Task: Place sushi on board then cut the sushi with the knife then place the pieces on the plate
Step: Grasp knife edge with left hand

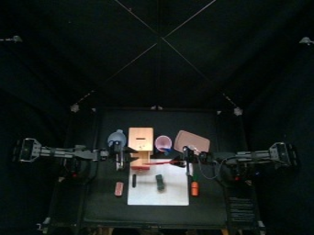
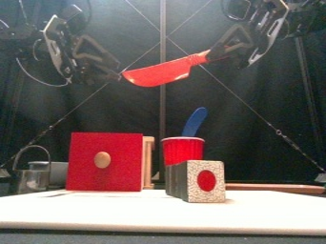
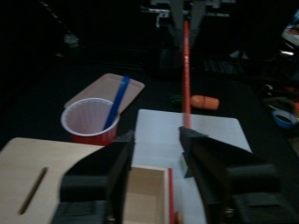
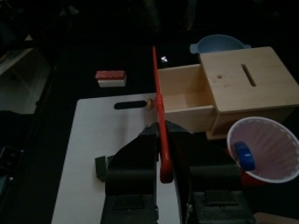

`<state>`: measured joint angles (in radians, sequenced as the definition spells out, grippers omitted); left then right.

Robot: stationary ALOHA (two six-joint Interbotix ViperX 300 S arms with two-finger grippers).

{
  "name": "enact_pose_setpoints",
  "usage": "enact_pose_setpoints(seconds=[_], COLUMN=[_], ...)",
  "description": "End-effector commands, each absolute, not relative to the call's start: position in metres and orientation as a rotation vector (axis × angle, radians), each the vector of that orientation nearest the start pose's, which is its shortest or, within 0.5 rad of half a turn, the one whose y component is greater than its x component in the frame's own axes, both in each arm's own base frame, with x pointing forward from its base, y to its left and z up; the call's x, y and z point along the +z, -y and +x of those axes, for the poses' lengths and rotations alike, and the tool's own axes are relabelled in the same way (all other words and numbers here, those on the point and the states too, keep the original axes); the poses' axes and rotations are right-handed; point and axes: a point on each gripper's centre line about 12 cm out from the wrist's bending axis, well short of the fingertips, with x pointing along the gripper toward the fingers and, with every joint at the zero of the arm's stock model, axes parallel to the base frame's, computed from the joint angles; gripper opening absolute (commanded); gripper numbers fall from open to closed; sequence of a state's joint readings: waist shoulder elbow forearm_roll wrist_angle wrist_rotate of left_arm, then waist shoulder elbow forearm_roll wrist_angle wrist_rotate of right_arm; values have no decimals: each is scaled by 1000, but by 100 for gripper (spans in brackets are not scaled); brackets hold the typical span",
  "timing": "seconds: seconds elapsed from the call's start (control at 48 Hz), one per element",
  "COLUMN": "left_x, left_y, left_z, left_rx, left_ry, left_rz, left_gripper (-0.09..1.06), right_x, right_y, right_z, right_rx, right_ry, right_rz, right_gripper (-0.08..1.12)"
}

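One step of the three looks done to you here: the sushi [image 2: 197, 181] is lying on the white board [image 1: 145, 195], a dark green block with a speckled white end and a red centre. From what you can see it is one uncut roll, so the cutting has not begun.

You have the red knife [image 2: 163, 70] in the air above the table, well clear of the sushi, slung between the two arms. Your right gripper [image 4: 163, 175] has its fingers pressed together on the handle end. Your left gripper [image 3: 158, 166] is at the blade's tip with its fingers spread; the blade sits beside one finger and does not look pinched.

What you have left, by my reading: settle the knife in one grip, bring it down across the sushi, part the blocks, then carry each piece to the pink plate [image 1: 194, 139], which sits behind the board and shows no pieces on it. The blue knife [image 2: 195, 121] stands untouched in the red cup [image 2: 182, 151].
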<state>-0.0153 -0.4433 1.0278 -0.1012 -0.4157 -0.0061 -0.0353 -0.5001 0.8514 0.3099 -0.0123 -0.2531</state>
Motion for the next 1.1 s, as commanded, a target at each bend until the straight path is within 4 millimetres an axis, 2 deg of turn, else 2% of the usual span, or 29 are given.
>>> enact_pose_setpoints(seconds=[0.021,0.167,0.271,0.417,0.521,0.667,0.771,1.104], left_x=[246,230,221,220,221,218,217,220], left_y=[6,6,7,8,8,9,9,10], left_z=[303,311,326,340,340,335,335,326], left_rx=[24,36,34,29,28,24,24,19], left_ry=[-148,-200,-231,-237,-234,-243,-248,-245], left_rz=[-121,-130,-120,-110,-109,-105,-105,-106], left_gripper=[97,97,96,94,85,67,59,55], right_x=[282,282,282,282,282,280,280,274], right_y=[12,14,14,15,14,13,13,12], right_z=[305,310,312,313,313,312,312,310], right_rx=[-55,-60,-63,-67,-66,-63,-63,-62], right_ry=[-314,-313,-309,-301,-304,-313,-309,-329], right_rz=[67,65,65,68,72,75,74,92], right_gripper=[43,43,43,43,43,43,43,43])
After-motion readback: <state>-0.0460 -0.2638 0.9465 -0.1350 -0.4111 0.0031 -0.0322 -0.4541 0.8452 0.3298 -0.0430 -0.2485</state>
